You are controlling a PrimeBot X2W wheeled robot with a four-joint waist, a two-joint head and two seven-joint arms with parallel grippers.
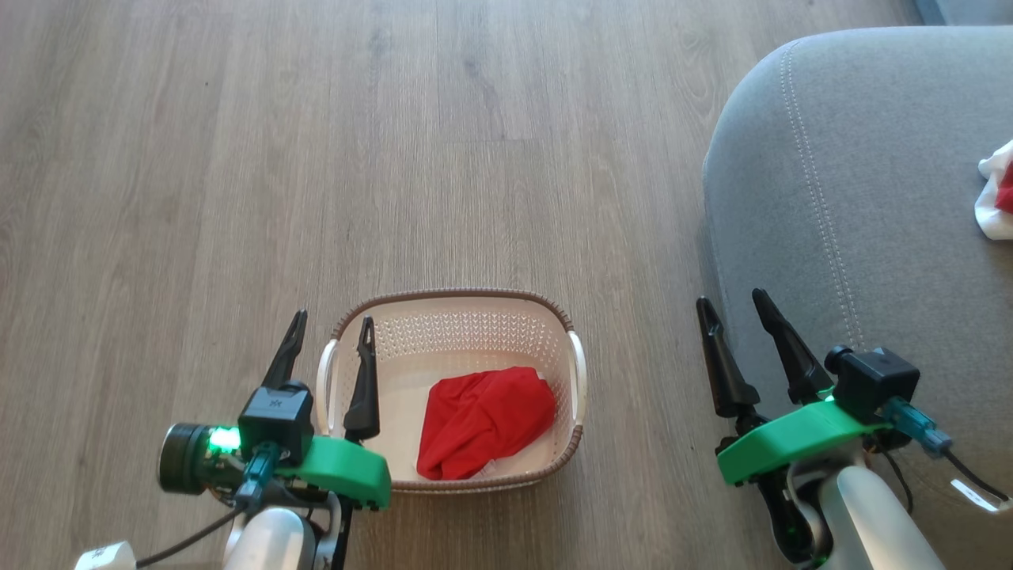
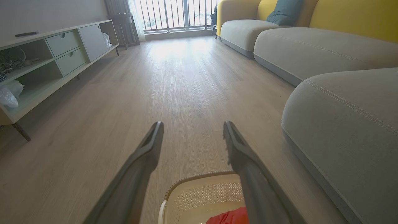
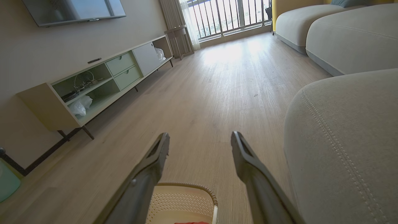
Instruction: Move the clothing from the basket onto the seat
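**Head view.** The left pincer [image 1: 333,317] hung spread and empty at the left-handle side of the basket [image 1: 455,294]. One finger appeared to lie outside the rim and the other over the interior. This stance was judged to suit a descent onto the red garment [image 1: 483,423], which lay crumpled on the basket's bottom toward its near right corner. The right pincer [image 1: 731,298], likewise spread and holding nothing, stood between the basket and the seat [image 1: 870,182], just beside the seat's rounded, stitched corner. It was probably parked there to leave the basket mouth free for the other arm. A second garment [image 1: 999,190], red with white trim, rested on the seat at the frame's right edge and was partly cut off. The task was therefore judged about half done. The basket stood on the wooden floor [image 1: 396,158], near the seat but apart from it. This view supplied the plan layout and the garment on the seat.

**Left wrist view.** This view added a sliver of red fabric and the perforated basket wall directly under its own parted fingers. Beyond them lay the room: a low cabinet [image 2: 46,62], a balcony railing [image 2: 174,14] and a teal cushion [image 2: 284,11].

**Right wrist view.** This view contributed a television [image 3: 74,11] mounted above that cabinet. The basket's far rim sat low between its own open fingers.
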